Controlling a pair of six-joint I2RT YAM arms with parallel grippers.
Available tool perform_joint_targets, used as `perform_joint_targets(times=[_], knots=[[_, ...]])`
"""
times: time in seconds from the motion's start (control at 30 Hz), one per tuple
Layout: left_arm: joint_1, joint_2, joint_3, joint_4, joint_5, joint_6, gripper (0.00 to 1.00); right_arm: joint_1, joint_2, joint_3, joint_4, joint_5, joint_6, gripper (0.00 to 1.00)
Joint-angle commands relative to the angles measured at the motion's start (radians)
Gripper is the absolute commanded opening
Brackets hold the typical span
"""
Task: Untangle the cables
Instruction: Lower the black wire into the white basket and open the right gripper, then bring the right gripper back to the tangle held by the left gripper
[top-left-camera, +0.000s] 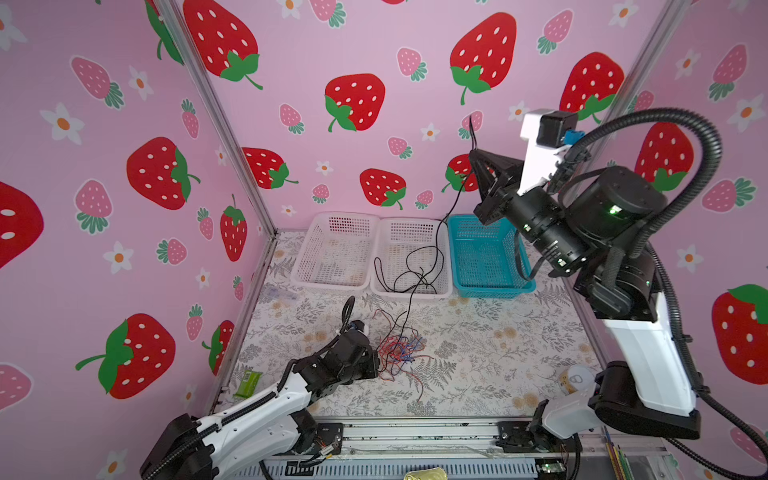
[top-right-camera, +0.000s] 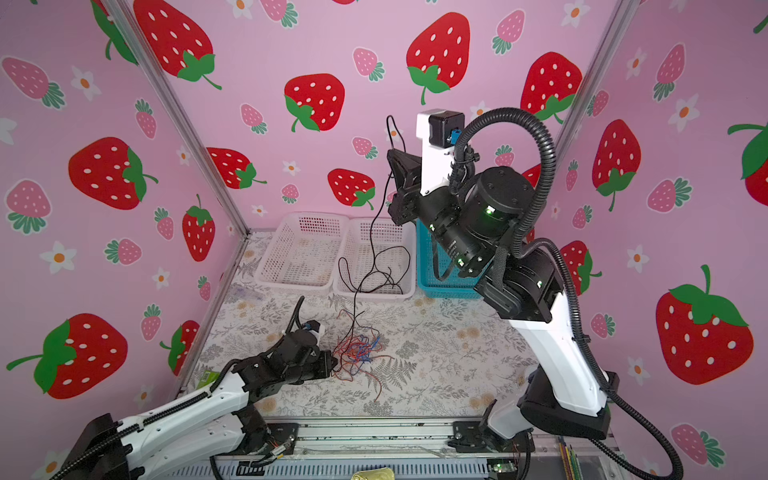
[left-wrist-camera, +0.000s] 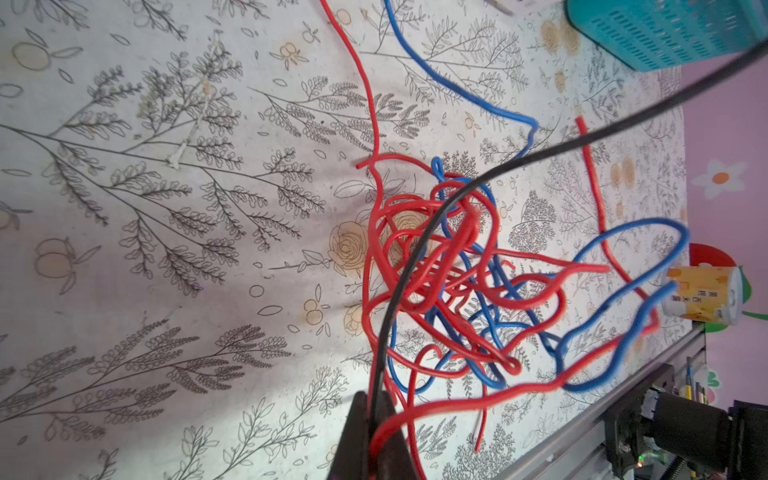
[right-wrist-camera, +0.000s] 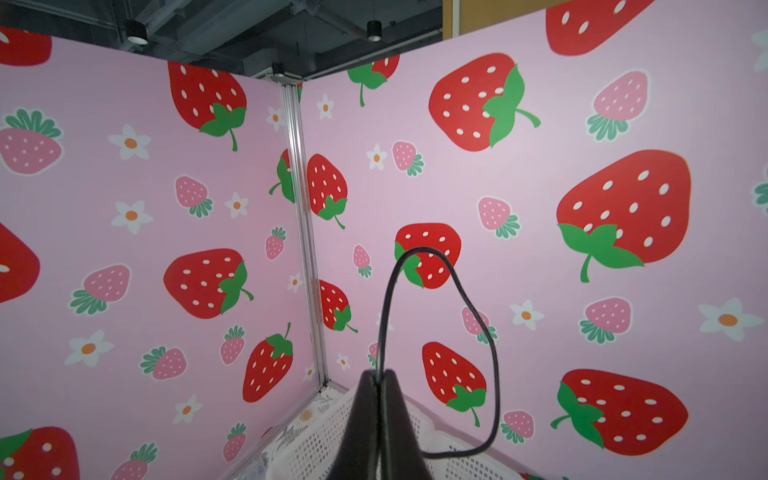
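- Three baskets stand side by side at the back of the table (top-left-camera: 498, 353): a left white basket (top-left-camera: 334, 253), a middle white basket (top-left-camera: 399, 232) and a teal basket (top-left-camera: 482, 257).
- The left white basket shows bare mesh. Loose loops of the black cable (left-wrist-camera: 417, 248) hang into the middle one; whether they rest on its floor cannot be told. The right arm covers part of the teal basket, and what shows of it is bare mesh.
- The tangle (top-left-camera: 399, 351) – thin red and blue strands knotted into one clump – lies on the table in front of the baskets, with a few red ends trailing outward.
- The black cable runs from the right gripper (top-left-camera: 473, 151) down through the loops at the middle basket, into the tangle and on to the left gripper (top-left-camera: 376, 361).
- The left gripper sits low, just beside the tangle, its fingers pressed together on the black cable.
- The right gripper is raised high near the back wall, above the baskets, jaws together on the black cable.
- Both top views show the cable's whole run, but neither pinch clearly.
- The left wrist view shows the black cable entering the closed tips of the left gripper (left-wrist-camera: 374, 405), with a red strand draped across them. It also shows a yellow can (left-wrist-camera: 702, 295) standing upright at the table edge.
- The right wrist view shows the cable rising from the right gripper (right-wrist-camera: 379, 374) in a standing loop (seen against the strawberry wall).
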Motion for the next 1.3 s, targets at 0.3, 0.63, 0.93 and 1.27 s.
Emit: perform_joint_targets(times=[0.3, 0.63, 0.93, 1.27], knots=[[-0.001, 0.015, -0.009, 0.007, -0.037, 0.025, 0.0, -0.035, 0.0, 0.041, 0.003, 0.039, -0.088, 0.0], [-0.001, -0.048, 0.074, 0.005, 0.012, 0.024, 0.32, -0.047, -0.214, -0.53, 0.1, 0.003, 0.025, 0.0], [-0.001, -0.089, 0.147, -0.073, 0.014, 0.038, 0.53, -0.048, -0.341, -0.948, 0.153, -0.181, 0.142, 0.0], [0.011, -0.116, 0.214, -0.192, -0.038, 0.09, 0.55, -0.034, -0.407, -1.405, 0.336, -0.425, 0.288, 0.0]])
